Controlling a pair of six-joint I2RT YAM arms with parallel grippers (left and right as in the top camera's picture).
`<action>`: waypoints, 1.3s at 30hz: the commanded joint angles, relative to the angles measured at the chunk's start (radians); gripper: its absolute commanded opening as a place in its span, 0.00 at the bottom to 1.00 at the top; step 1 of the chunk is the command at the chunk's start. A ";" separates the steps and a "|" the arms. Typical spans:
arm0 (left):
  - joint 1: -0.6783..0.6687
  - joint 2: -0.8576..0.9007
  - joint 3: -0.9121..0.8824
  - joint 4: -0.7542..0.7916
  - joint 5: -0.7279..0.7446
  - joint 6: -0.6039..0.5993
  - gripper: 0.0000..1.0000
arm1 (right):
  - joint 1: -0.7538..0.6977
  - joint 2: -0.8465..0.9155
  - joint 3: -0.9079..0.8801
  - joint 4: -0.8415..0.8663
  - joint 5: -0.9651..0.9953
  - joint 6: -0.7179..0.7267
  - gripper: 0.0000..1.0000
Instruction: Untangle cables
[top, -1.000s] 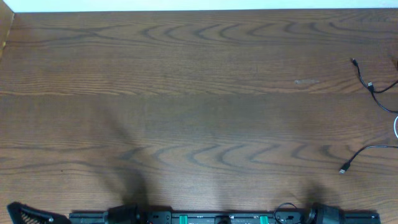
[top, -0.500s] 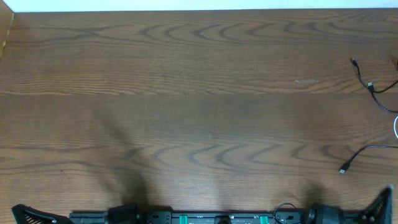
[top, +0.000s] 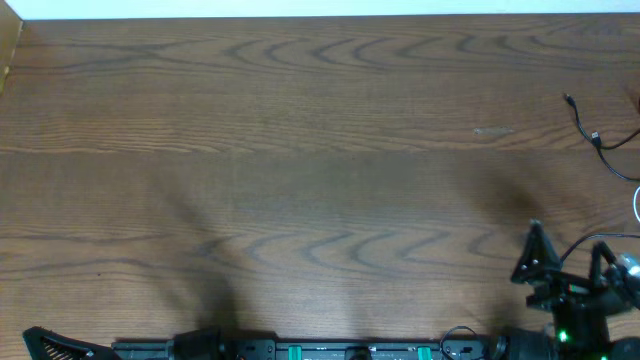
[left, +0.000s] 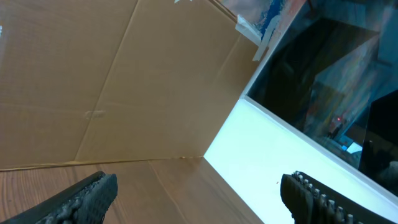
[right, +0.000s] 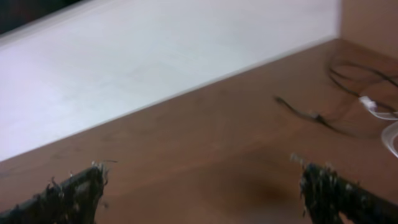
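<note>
From above, the cables lie at the far right edge of the tabletop (top: 300, 150). The black cable (top: 590, 133) is in the upper right of the frame, and a small piece of the white cable (top: 637, 205) is just below it. The right hand (top: 568, 262) is open and empty in the lower right, near the cables. We judge that it is placed there to reach them.

In the left wrist view, the left hand (left: 199, 183) is wide open and holds nothing. It faces a cardboard wall (left: 124, 81), and we see no cable.

In the right wrist view, the right hand (right: 200, 174) is open. The black cable (right: 311, 116) lies ahead in the upper right and the white cable (right: 393, 134) at the right edge. Neither is between the fingers.
</note>
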 joint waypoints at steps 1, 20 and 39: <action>0.002 0.002 -0.002 0.000 -0.006 -0.001 0.89 | 0.005 0.005 -0.067 0.080 -0.193 -0.061 0.99; 0.002 0.002 -0.002 0.000 -0.006 -0.001 0.89 | 0.007 0.007 -0.575 0.660 -0.521 -0.108 0.99; 0.002 0.002 -0.002 0.000 -0.006 -0.001 0.89 | 0.006 0.060 -0.652 0.636 -0.468 -0.347 0.99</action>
